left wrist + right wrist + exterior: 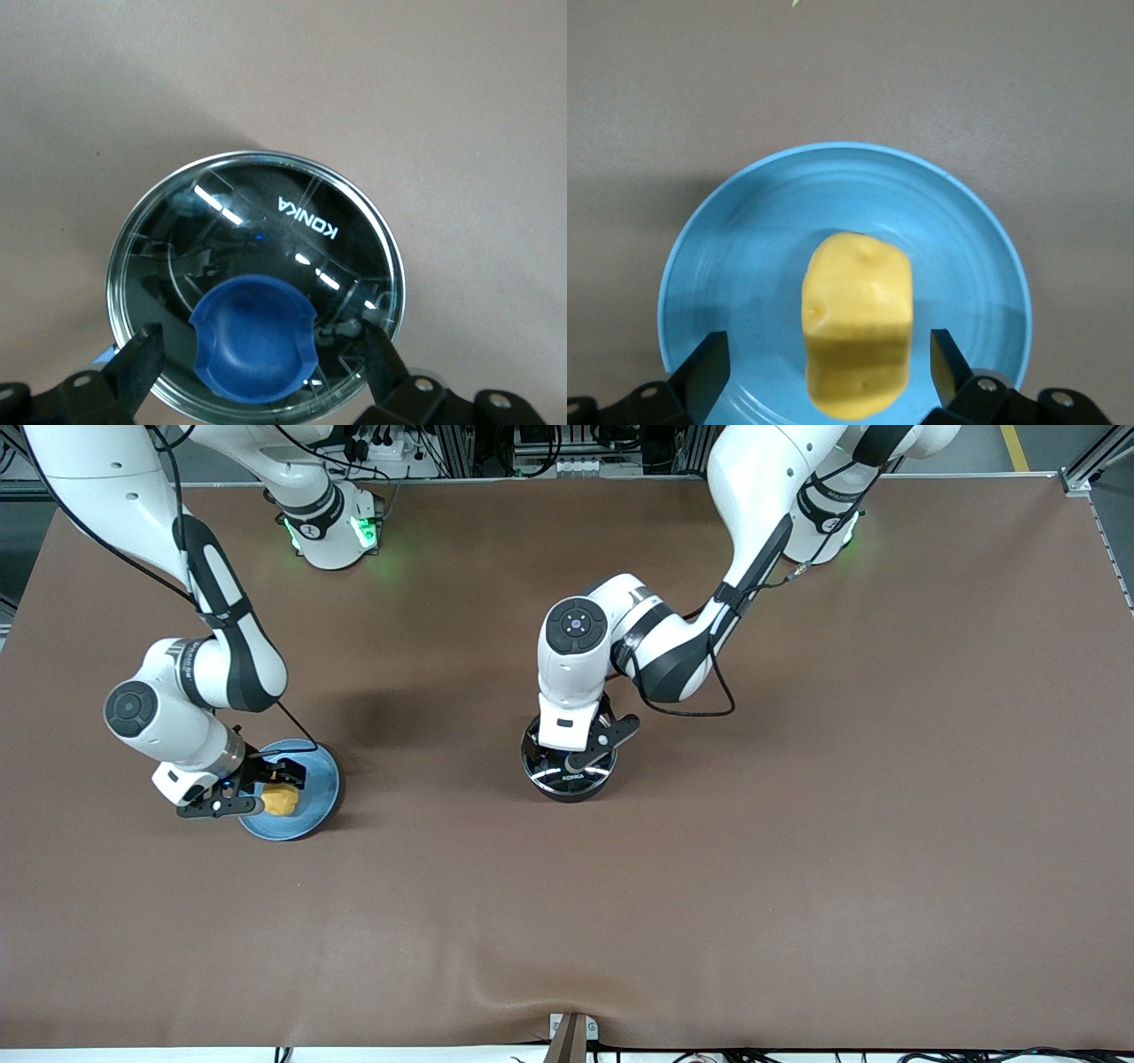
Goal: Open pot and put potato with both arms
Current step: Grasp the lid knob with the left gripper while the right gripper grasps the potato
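Observation:
The black pot [535,765] stands mid-table with its glass lid [568,781] on; its handle is hidden under the left arm. My left gripper [585,755] is open just over the lid. In the left wrist view my left gripper [261,354] straddles the blue knob [254,341] of the lid [292,221], fingers [137,363] apart from it. The yellow potato [283,801] lies on a blue plate [314,779] toward the right arm's end. My right gripper [268,788] is open around it. In the right wrist view my right gripper [824,363] has the potato [855,328] between its fingers [704,367], not touching.
The brown table mat [797,824] lies bare around the pot and the plate [744,257]. The two arm bases stand along the table edge farthest from the front camera.

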Robot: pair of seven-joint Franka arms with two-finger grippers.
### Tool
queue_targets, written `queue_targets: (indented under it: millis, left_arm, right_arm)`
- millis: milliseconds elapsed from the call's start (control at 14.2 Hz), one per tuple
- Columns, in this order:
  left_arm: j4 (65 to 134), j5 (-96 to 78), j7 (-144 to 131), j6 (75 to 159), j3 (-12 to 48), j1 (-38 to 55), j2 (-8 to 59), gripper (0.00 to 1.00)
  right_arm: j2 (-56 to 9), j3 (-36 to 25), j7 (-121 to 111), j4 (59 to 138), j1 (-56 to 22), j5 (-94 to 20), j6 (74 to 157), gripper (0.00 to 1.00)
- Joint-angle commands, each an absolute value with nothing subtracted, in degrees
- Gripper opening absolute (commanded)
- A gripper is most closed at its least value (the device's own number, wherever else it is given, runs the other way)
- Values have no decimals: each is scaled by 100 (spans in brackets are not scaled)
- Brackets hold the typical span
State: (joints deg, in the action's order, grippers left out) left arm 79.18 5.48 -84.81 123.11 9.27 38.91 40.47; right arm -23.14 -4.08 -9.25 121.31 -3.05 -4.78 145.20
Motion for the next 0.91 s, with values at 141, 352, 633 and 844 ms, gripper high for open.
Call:
queue_targets:
  millis: [141, 352, 633, 844]
  left_arm:
    - [7796, 721, -8561, 12296, 888, 3955, 4131, 100]
    - [7787, 721, -8613, 12305, 879, 3964, 4201, 100]
    - [7787, 756, -8613, 12305, 879, 3973, 4254, 100]
    - [7787, 765, -8570, 12305, 879, 3973, 4263, 97]
  right_arm:
    - [-2426, -325, -958, 12208, -193, -519, 14888, 100]
    - [-2513, -325, -967, 12199, -62, -483, 14958, 100]
    - [-2707, -325, -958, 12199, -35, -492, 15179, 98]
    - [-2698, -316, -958, 12199, -18, -492, 15161, 62]
